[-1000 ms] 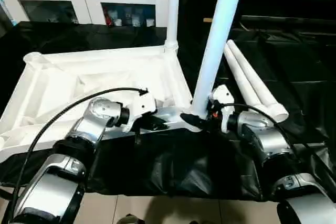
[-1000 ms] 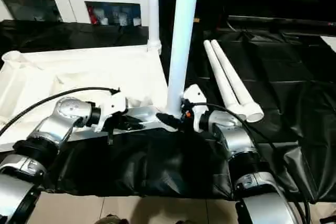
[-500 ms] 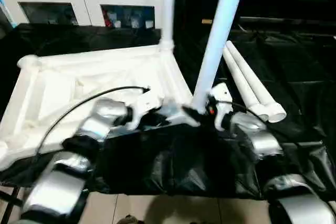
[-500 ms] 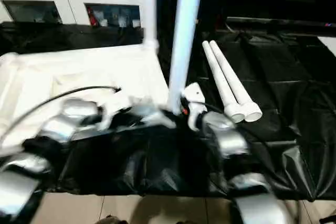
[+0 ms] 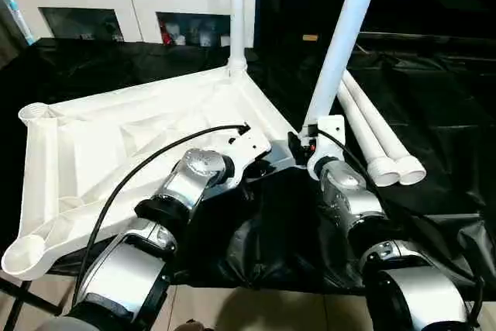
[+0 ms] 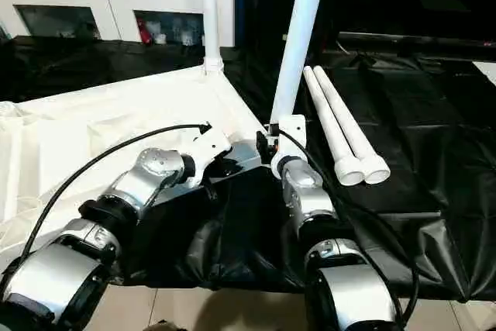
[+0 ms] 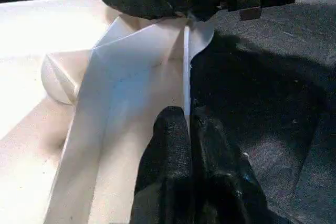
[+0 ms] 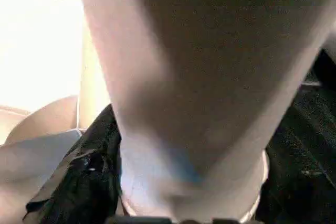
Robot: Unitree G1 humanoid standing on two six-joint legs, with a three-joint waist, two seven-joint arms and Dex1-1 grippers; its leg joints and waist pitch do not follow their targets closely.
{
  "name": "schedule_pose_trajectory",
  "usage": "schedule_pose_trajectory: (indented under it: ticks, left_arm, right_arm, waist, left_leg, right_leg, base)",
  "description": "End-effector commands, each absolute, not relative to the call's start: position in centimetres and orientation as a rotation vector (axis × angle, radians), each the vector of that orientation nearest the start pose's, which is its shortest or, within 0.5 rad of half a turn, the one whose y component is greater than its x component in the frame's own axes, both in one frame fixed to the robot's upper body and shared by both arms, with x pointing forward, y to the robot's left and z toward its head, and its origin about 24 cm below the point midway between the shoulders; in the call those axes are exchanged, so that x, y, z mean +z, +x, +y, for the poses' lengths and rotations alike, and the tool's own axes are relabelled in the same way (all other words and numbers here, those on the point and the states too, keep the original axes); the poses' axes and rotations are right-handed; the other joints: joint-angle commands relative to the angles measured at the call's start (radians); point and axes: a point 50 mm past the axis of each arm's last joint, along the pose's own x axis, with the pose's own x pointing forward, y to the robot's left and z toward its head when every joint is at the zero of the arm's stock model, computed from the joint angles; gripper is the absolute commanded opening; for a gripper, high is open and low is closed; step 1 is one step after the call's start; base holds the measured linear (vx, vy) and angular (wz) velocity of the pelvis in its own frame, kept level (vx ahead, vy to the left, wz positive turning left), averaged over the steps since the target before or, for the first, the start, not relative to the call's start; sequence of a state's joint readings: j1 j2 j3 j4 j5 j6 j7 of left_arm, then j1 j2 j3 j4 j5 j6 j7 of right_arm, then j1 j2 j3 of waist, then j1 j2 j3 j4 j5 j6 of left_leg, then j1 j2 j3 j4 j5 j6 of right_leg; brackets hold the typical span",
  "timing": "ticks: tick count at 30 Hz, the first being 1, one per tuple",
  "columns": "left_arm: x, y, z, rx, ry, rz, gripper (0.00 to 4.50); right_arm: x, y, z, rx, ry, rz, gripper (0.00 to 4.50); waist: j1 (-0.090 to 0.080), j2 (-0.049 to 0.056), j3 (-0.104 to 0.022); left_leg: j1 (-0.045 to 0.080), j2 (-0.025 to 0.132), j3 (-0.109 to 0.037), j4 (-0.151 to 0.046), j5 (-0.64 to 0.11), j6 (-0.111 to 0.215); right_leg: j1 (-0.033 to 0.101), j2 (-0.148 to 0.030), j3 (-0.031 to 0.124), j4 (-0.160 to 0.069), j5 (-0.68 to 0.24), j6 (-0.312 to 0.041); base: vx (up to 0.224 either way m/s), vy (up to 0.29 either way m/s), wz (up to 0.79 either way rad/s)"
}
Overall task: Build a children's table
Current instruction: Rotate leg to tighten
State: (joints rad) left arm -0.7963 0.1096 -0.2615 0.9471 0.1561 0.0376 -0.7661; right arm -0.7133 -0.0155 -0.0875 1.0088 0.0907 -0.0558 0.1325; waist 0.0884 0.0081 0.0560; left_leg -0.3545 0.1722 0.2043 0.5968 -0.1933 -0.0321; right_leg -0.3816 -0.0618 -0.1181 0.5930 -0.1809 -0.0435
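The children's table top point(image 5: 116, 145) lies upside down, ribs up, skewed on the black cloth. One white leg point(image 5: 236, 13) stands upright in its far corner socket. A second leg point(image 5: 341, 44) rises from the near right corner, leaning slightly right. My right gripper point(image 5: 308, 147) is shut around its base, and a black finger point(image 8: 79, 182) shows beside the tube point(image 8: 199, 77). My left gripper point(image 5: 267, 164) is shut on the top's thin rim point(image 7: 185, 61) just left of that corner, its fingertips point(image 7: 173, 124) pinching the edge. Two more legs point(image 5: 380, 141) lie side by side at the right.
A white cabinet point(image 5: 101, 5) with glass doors stands behind. Black cloth point(image 5: 434, 98) covers the work surface and hangs over the front edge. Two open corner sockets point(image 5: 35, 112) point(image 5: 22, 253) sit at the left. Tiled floor point(image 5: 256, 308) shows below.
The table top has swung round, its near right corner moving away from me with both grippers still on it. The held leg leans a little more. The camera has shifted too.
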Motion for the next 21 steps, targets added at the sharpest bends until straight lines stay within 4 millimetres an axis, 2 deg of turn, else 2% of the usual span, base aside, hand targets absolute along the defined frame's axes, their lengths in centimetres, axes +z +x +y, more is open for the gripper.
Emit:
schedule_pose_trajectory:
  ticks: [1,3,4,6,7,9,10,11,15,16,21]
  left_arm:
    - [4.5,34.6,6.1,-1.106,0.448,0.342,0.00]
    - [4.5,34.3,6.8,-1.153,0.449,0.325,0.00]
    - [4.5,34.3,6.8,-1.153,0.449,0.325,0.00]
    - [4.5,33.9,7.5,-1.212,0.454,0.297,0.00]
    - [4.5,33.6,8.0,-1.242,0.448,0.296,0.00]
    - [4.4,33.5,8.4,-1.259,0.441,0.299,0.00]
    - [4.4,33.2,9.0,-1.287,0.442,0.295,0.00]
    - [4.4,33.1,9.5,-1.305,0.438,0.297,0.00]
    - [5.1,32.5,11.3,-1.380,0.418,0.259,0.00]
    - [5.3,32.3,11.6,-1.405,0.414,0.263,0.00]
    - [5.4,31.6,12.4,-1.495,0.397,0.292,0.00]
  right_arm:
    - [2.8,35.7,-8.0,0.377,0.108,0.271,3.57]
    - [3.3,35.8,-8.4,0.425,0.074,0.239,3.67]
    - [3.3,35.8,-8.4,0.425,0.074,0.239,3.93]
    - [3.5,35.8,-9.0,0.496,0.044,0.221,3.93]
    - [3.6,35.6,-9.4,0.552,0.022,0.216,3.93]
    - [3.6,35.5,-9.8,0.595,0.009,0.216,3.93]
    - [3.7,35.2,-10.3,0.658,-0.008,0.211,3.93]
    - [3.8,35.0,-10.7,0.704,-0.023,0.208,3.93]
    - [4.0,33.5,-12.1,0.943,-0.081,0.209,3.93]
    - [4.1,33.0,-12.4,1.003,-0.098,0.217,3.93]
    - [4.0,31.5,-13.0,1.161,-0.110,0.260,3.93]
  waist:
    - [-0.004,-0.002,-0.062]
    - [-0.004,-0.002,-0.062]
    - [-0.007,-0.004,-0.062]
    - [-0.008,-0.004,-0.063]
    - [-0.006,0.001,-0.063]
    - [-0.003,0.000,-0.063]
    - [-0.003,0.001,-0.064]
    - [0.000,0.002,-0.063]
    - [0.007,0.004,-0.065]
    - [0.009,0.000,-0.065]
    - [0.014,0.000,-0.063]
  left_leg:
    - [0.014,0.078,-0.044,-0.075,-0.225,0.024]
    - [0.010,0.076,-0.045,-0.075,-0.220,0.034]
    - [0.006,0.077,-0.046,-0.075,-0.215,0.036]
    - [0.008,0.075,-0.044,-0.073,-0.202,0.044]
    - [0.008,0.077,-0.043,-0.073,-0.198,0.046]
    - [0.004,0.079,-0.041,-0.073,-0.182,0.059]
    - [0.007,0.081,-0.041,-0.073,-0.178,0.056]
    - [0.003,0.081,-0.040,-0.072,-0.173,0.062]
    - [0.005,0.084,-0.038,-0.071,-0.163,0.080]
    - [0.002,0.083,-0.037,-0.070,-0.164,0.086]
    - [0.004,0.085,-0.039,-0.073,-0.166,0.084]
  right_leg:
    - [0.038,-0.128,0.081,-0.091,-0.334,-0.150]
    - [0.039,-0.128,0.080,-0.091,-0.337,-0.153]
    - [0.043,-0.129,0.080,-0.089,-0.333,-0.153]
    - [0.042,-0.126,0.079,-0.088,-0.323,-0.159]
    - [0.042,-0.128,0.081,-0.088,-0.320,-0.162]
    - [0.045,-0.124,0.079,-0.083,-0.298,-0.163]
    - [0.043,-0.124,0.080,-0.080,-0.291,-0.166]
    - [0.044,-0.123,0.079,-0.079,-0.281,-0.168]
    - [0.042,-0.119,0.078,-0.074,-0.246,-0.169]
    - [0.046,-0.120,0.078,-0.072,-0.246,-0.170]
    - [0.040,-0.118,0.077,-0.078,-0.296,-0.158]
  base:
    - [0.000,0.000,0.00]
    - [0.000,0.000,0.00]
    - [0.000,0.000,0.00]
    - [0.000,0.000,0.00]
    - [0.000,0.000,0.00]
    - [0.000,0.000,0.00]
    - [0.000,0.000,0.00]
    - [0.000,0.000,0.00]
    - [0.000,0.000,0.00]
    - [0.000,0.000,0.00]
    - [0.000,0.000,0.00]
